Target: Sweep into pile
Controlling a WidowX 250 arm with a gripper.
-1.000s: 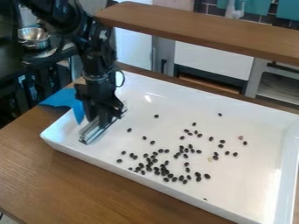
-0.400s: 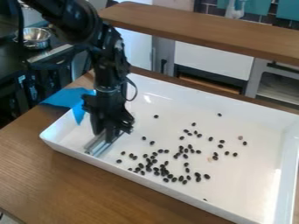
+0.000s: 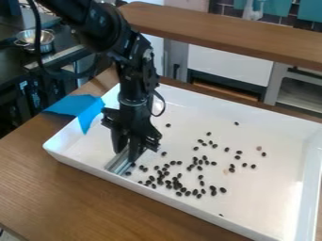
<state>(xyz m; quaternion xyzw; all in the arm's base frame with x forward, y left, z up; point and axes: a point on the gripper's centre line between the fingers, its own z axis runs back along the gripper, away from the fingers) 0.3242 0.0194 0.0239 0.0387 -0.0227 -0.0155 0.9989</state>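
Sweeper [image 3: 117, 165] aslant, lower-left to upper-right

A kitchen, real or mocked up: metal pots [image 3: 37, 41], tiled wall [image 3: 230, 9], wooden counter [image 3: 63, 188].

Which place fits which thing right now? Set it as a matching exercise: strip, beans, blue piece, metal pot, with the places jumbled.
Things
1. Strip
2. Beans
3. Blue piece
4. Metal pot

Places
A. Scattered over the floor of the white tray
B. On the dark counter beyond the table
C. Held in the gripper, low in the tray
D. Lying over the tray's left rim, partly on the table

Right pairs: 1-C, 2-A, 3-D, 4-B
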